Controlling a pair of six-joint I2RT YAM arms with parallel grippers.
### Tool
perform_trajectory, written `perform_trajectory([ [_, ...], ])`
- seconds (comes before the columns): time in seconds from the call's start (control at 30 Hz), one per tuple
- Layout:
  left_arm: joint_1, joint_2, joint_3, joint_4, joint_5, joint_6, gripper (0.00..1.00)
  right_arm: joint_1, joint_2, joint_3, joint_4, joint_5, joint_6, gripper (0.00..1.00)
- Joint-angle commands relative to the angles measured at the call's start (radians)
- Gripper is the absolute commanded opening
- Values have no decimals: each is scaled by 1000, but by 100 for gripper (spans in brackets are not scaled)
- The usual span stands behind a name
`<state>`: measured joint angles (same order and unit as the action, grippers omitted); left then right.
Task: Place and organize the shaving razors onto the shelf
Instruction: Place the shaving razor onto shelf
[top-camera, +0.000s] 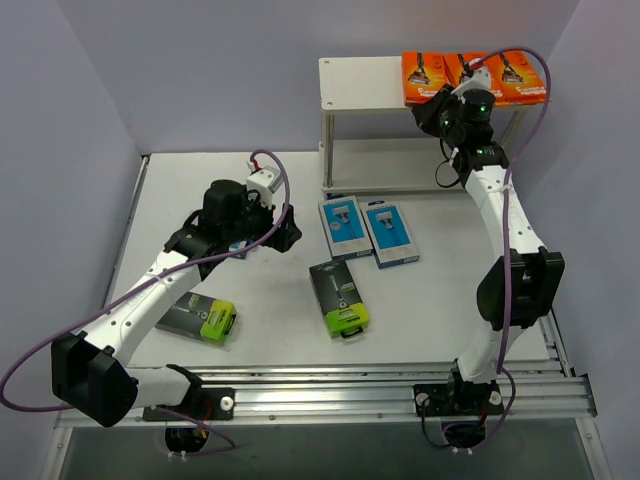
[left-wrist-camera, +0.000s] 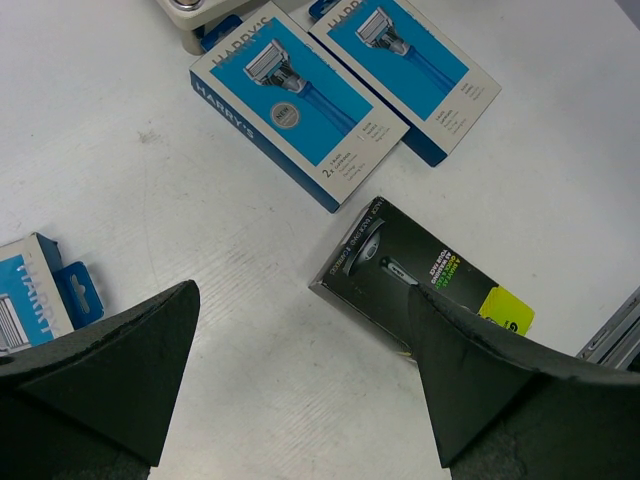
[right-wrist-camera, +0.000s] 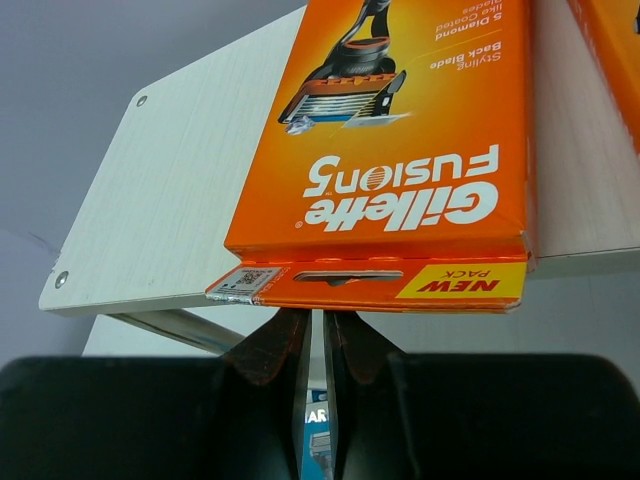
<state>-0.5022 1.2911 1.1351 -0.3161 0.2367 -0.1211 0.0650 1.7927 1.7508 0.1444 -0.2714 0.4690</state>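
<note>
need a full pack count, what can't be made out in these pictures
left wrist view: third blue Harry's pack, cut by the left edge; from the top, mostly under the left claw
top view: middle orange Gillette pack, partly behind the right arm
right wrist view: next orange pack, cut by the right edge

Top view: bright, even light from overhead across all of it. Worktop (top-camera: 270, 300) near white, not clipped. Shadows under the 2 arms soft and faint. Mild sheen on the metal rail (top-camera: 380, 392); green lamps (top-camera: 483, 98) glowed on the right arm.

Left wrist view: blue packs (left-wrist-camera: 300, 110) sharp, print legible. Left pincer (left-wrist-camera: 305, 290) dark, underexposed, edges slightly soft.

Right wrist view: orange pack (right-wrist-camera: 400, 150) sharp, strongly saturated. Shelf board (right-wrist-camera: 170, 210) bright, grain visible. Right pincer (right-wrist-camera: 312, 318) very close, dark, out of focus; background beneath it blurred.
</note>
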Motion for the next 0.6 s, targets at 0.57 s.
perform_trajectory([
  [0.57,2,-42,0,22,3,8,94,-112,-277,-151,-65,-38,-52,16],
])
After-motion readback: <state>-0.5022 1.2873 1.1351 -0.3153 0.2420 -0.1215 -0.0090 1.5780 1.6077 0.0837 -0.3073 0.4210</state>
